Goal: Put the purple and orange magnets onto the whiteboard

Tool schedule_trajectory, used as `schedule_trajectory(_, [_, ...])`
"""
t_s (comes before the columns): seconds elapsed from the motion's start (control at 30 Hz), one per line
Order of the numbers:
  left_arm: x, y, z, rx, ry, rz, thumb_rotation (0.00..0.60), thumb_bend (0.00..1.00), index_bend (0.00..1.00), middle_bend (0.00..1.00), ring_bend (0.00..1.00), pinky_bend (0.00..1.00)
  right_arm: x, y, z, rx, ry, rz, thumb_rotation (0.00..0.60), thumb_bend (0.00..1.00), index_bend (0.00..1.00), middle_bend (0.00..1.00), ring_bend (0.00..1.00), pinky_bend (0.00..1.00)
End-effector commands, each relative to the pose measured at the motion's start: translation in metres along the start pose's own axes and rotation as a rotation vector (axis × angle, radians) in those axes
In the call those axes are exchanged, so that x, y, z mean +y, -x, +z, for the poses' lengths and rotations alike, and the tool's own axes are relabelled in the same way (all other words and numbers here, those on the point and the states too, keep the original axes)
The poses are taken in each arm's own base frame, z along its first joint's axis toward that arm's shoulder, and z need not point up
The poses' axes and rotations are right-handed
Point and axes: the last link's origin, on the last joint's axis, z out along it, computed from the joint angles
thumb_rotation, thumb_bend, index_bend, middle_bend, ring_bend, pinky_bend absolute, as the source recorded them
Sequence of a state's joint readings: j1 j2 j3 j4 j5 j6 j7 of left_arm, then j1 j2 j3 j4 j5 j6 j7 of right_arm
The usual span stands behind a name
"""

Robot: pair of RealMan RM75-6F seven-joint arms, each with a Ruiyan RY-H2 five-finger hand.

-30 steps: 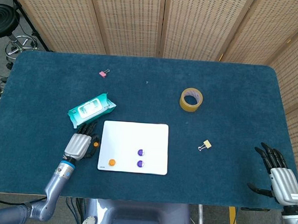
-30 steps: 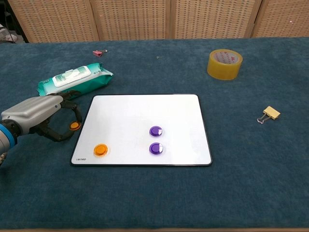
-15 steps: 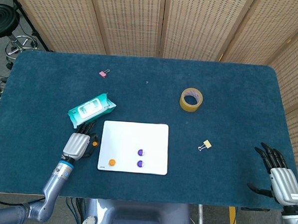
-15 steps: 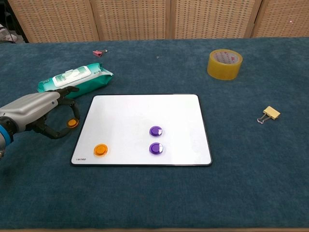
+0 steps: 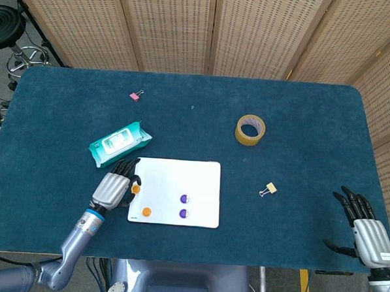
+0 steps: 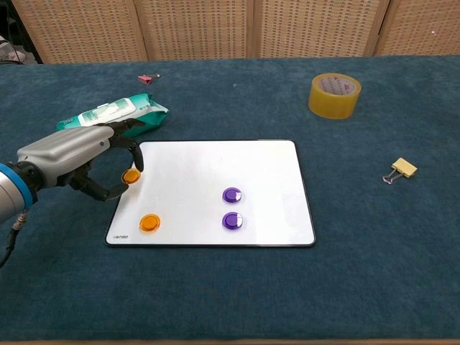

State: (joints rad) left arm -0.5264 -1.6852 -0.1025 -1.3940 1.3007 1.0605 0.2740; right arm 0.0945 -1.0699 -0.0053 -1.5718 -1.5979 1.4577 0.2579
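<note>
Compared with one second earlier, the left hand [image 6: 72, 159] has shifted right and slightly up, carrying its orange magnet [image 6: 131, 175] from beside the board's left edge to a position over that edge; the right hand and all loose items are unchanged.

The table [image 5: 301, 125] is covered in dark blue, felt-like cloth with rounded far corners. Near its middle lies the whiteboard [image 6: 215, 169], a flat, glossy white rectangle with a thin dark frame and rounded corners. Far left of it sits a teal wipes pack [image 6: 108, 116], soft and crinkled, with a white label. A roll of tape [image 6: 334, 95], a yellowish translucent ring, stands far right. A yellow binder clip [image 6: 402, 169] lies right of the board, and a pink binder clip [image 6: 146, 78] at the far left.

On the board rest three small glossy discs: two purple magnets [image 6: 231, 195] one behind the other near its centre and a second orange magnet [image 6: 149, 223] at the near-left corner.

The left hand, metallic grey with black fingers, reaches in from the left, thumb and a fingertip pinching the carried magnet. The right hand [image 5: 367, 232] rests at the near-right table edge, fingers spread and holding nothing.
</note>
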Motion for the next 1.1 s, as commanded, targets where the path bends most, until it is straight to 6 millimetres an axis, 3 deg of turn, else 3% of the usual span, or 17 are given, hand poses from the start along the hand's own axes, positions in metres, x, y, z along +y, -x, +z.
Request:
schedule_trajectory(0.03, [0.01,0.003,0.004,-0.016,0.016,0.008,0.6,0.4,0.59,0.0,0.0,0.0,0.001,0.0,0.0,0.0,0.002,0.001,0.6,0.08,0.09,0.0,0.0,0.0])
schedule_trajectory(0.3, [0.022,0.013,0.006,-0.049,0.043,0.006,0.6,0.4,0.59,0.0,0.0,0.0,0.002,-0.001,0.0,0.001,0.005,0.002,0.6,0.08,0.09,0.0,0.0,0.0])
schedule_trajectory(1.1, [0.022,0.02,0.003,-0.063,0.027,-0.004,0.6,0.4,0.59,0.0,0.0,0.0,0.002,-0.001,0.0,0.001,0.005,0.001,0.6,0.08,0.09,0.0,0.0,0.0])
